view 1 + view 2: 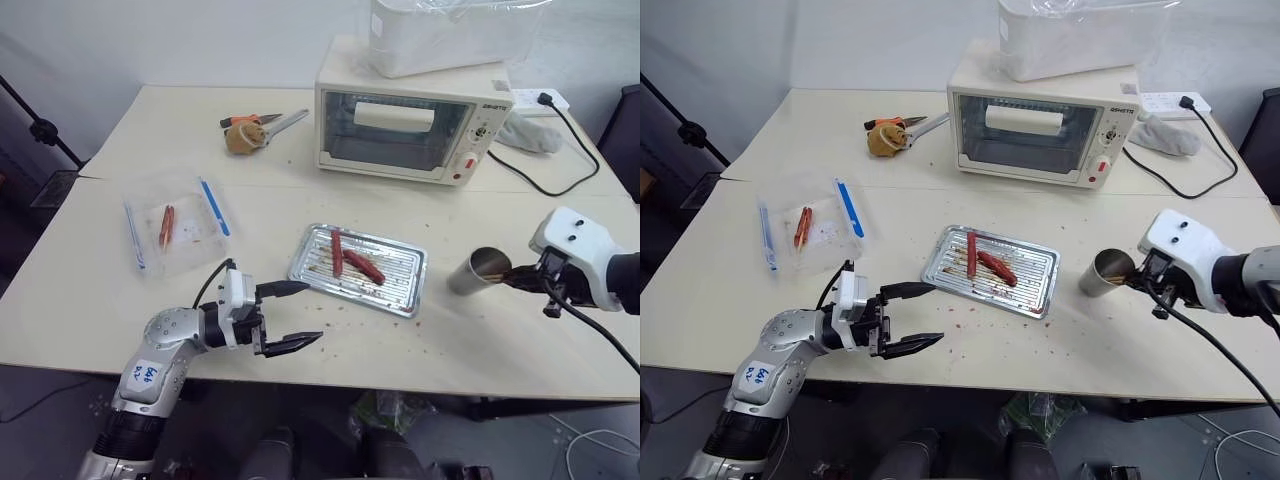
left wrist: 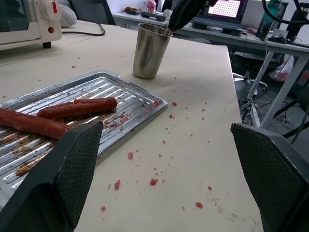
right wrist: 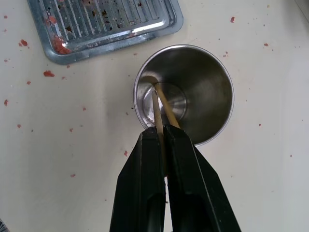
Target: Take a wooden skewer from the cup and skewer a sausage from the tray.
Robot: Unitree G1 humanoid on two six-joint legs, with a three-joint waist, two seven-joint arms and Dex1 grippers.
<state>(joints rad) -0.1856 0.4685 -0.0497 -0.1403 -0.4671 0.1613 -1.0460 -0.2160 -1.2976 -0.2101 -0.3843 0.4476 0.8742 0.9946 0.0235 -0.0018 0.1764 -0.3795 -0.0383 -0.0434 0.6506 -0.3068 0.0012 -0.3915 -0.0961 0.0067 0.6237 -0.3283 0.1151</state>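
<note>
Right gripper (image 3: 163, 133), two black fingers, clamped at the rim of the small shiny steel cup (image 3: 203, 92), pinching the top of a thin pale wooden skewer (image 3: 155, 108) whose lower end sits inside the cup. A second pale stick leans beside it; cannot tell whether that one is caught in the pinch too. Cup stands on the pale table (image 1: 120, 300), just right of the flat ribbed silvery metal tray (image 1: 400, 285).

Left gripper (image 1: 290, 318) gaping wide, nothing in it, hovering near the tray's left front corner.

Darker red curved sausage (image 1: 365, 266) lies on the tray beside a straighter, paler orange-red sausage (image 1: 337, 252); both unpierced.

Progress, as judged: skewer gripped but not yet lifted out. Left to do: draw it clear of the cup, carry it over to the tray, drive the point into the darker sausage. Early stage, roughly a third in.
</note>
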